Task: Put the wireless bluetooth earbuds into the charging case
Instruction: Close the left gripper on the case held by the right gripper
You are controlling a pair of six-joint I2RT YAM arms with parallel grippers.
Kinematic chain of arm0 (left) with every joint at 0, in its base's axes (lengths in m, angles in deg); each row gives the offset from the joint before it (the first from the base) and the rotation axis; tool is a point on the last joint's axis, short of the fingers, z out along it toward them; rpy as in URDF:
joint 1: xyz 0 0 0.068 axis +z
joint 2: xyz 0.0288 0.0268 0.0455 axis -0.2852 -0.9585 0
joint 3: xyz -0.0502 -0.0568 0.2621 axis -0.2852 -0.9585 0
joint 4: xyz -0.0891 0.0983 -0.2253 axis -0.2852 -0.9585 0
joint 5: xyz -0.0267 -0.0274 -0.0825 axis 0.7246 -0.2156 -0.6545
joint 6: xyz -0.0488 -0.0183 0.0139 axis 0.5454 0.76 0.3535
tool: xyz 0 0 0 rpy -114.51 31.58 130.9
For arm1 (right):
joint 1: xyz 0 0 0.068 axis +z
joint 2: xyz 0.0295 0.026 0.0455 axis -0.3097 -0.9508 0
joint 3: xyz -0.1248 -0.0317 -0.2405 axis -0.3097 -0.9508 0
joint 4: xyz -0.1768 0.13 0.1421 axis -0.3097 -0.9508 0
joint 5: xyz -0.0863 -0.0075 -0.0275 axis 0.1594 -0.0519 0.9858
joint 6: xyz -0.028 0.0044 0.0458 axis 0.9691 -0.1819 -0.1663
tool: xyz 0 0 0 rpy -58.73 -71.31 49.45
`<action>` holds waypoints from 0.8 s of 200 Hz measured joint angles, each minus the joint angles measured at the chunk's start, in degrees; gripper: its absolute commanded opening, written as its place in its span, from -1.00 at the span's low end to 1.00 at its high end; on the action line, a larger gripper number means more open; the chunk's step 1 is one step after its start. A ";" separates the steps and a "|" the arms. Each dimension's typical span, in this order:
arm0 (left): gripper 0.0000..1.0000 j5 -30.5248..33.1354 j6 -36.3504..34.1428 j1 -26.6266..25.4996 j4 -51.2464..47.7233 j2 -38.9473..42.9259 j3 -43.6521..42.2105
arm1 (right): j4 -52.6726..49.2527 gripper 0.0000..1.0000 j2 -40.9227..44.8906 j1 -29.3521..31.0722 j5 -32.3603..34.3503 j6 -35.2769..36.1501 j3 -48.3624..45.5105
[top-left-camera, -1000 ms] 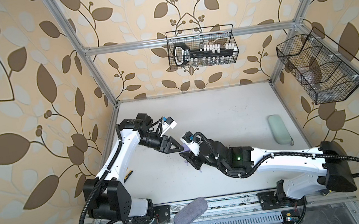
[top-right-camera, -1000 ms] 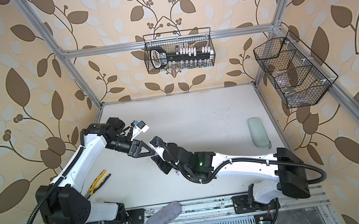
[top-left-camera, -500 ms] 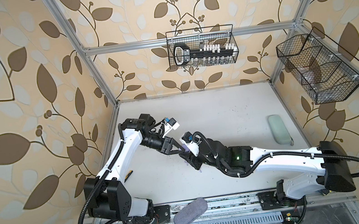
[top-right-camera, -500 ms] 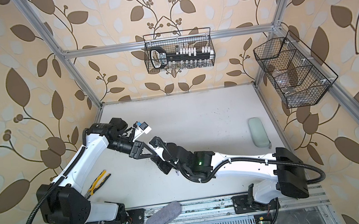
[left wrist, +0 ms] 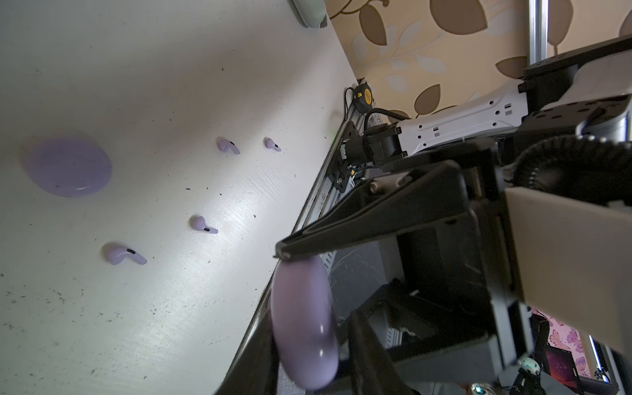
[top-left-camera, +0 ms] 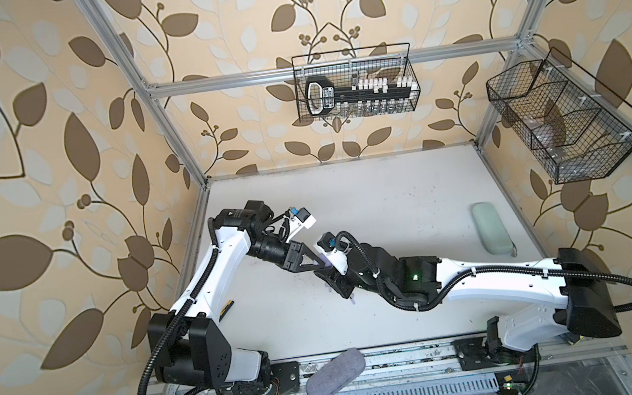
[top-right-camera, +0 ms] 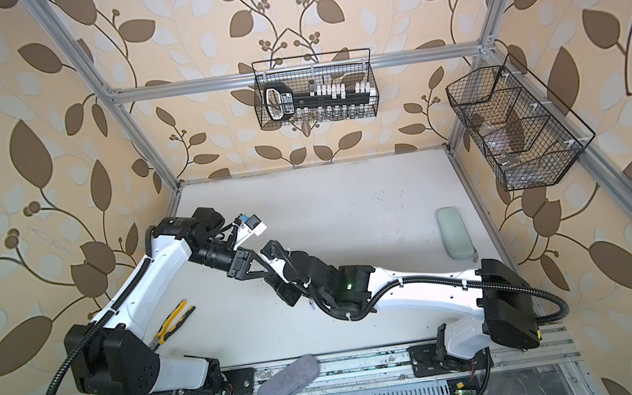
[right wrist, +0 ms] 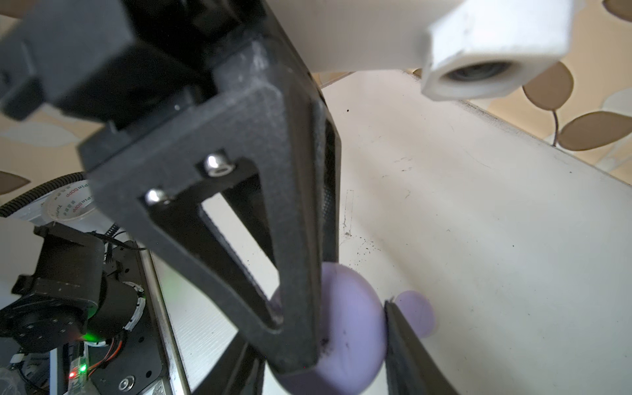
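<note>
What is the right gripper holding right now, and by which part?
The right gripper holds the round lavender case, pinched across its rim. The left gripper straddles its flat faces; whether it grips is unclear.

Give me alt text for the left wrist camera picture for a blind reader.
A round lavender case stands on edge close to the camera, held up by black claw fingers. Behind it, four small lavender earbuds lie loose on the white table near a second case lying flat.

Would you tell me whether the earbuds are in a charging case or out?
Out: all four earbuds lie loose on the table, apart from the round case there.
</note>
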 measured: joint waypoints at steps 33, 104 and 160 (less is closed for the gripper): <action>-0.40 0.39 0.07 -0.04 0.57 -0.15 0.00 | -0.02 -0.47 -0.04 -0.11 0.09 0.20 0.00; -0.45 0.92 1.05 -0.31 1.11 -0.46 0.00 | -0.33 -0.47 -0.55 -0.11 0.79 0.76 0.22; -0.47 0.70 1.16 -0.37 1.22 -1.18 0.00 | -0.66 -0.47 -0.79 -0.09 1.73 1.92 0.31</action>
